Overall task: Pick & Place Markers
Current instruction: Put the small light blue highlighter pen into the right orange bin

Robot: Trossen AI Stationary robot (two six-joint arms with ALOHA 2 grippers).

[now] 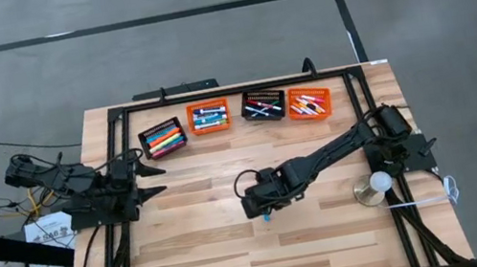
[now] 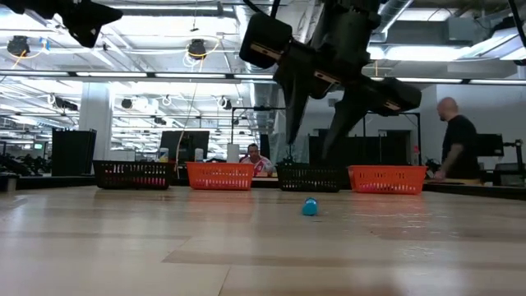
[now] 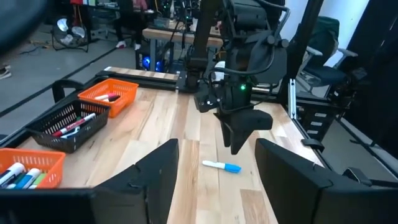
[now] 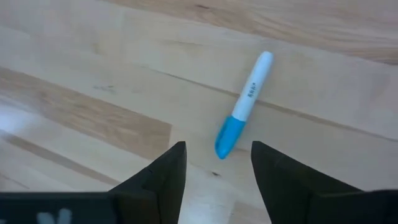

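One blue-capped marker [image 4: 244,104] under right gripper [image 4: 217,165]

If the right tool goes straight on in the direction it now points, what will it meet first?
Most likely the blue-capped marker lying alone on the table. The right tool points down at the wood, its fingers apart, with the marker's blue cap just ahead of the gap. It might instead touch bare wood beside the cap; depth is unclear.

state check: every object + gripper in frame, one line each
blue marker: capped, lying flat on the bare table, not held
right gripper: open, above the marker's cap end, apart from it
left gripper: open, empty, at the table's left side
two black baskets: upright in the far row, markers inside
two orange baskets: upright in the far row, markers inside
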